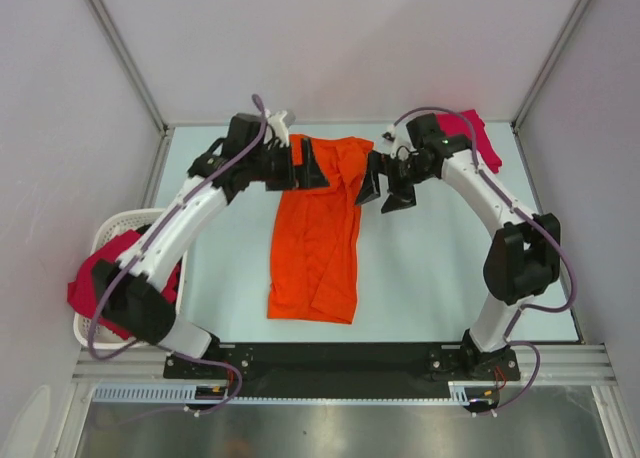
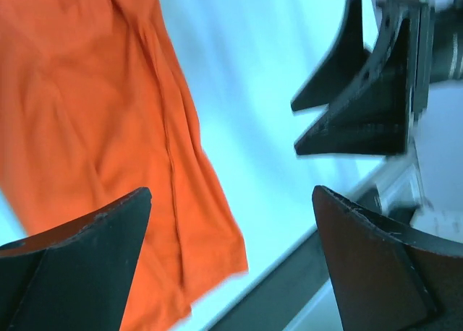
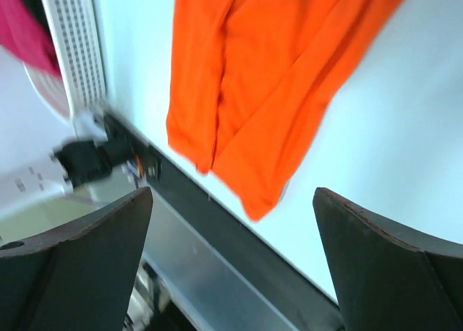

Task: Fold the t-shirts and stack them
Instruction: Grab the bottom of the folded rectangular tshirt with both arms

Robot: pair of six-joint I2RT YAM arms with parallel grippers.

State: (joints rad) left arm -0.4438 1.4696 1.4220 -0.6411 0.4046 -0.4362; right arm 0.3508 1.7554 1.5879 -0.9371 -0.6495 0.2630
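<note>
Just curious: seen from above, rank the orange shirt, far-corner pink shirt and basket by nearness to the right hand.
1. Orange shirt, just left of the right hand.
2. Pink shirt, far right corner.
3. Basket, left edge.

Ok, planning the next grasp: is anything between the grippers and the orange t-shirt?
Nothing visible does. The left gripper and right gripper are open at the far end of the orange t-shirt, with nothing lying on it.

Open table [image 1: 430, 268] flanks the orange t-shirt [image 1: 318, 248]; basket [image 1: 112, 221] blocks left.
</note>
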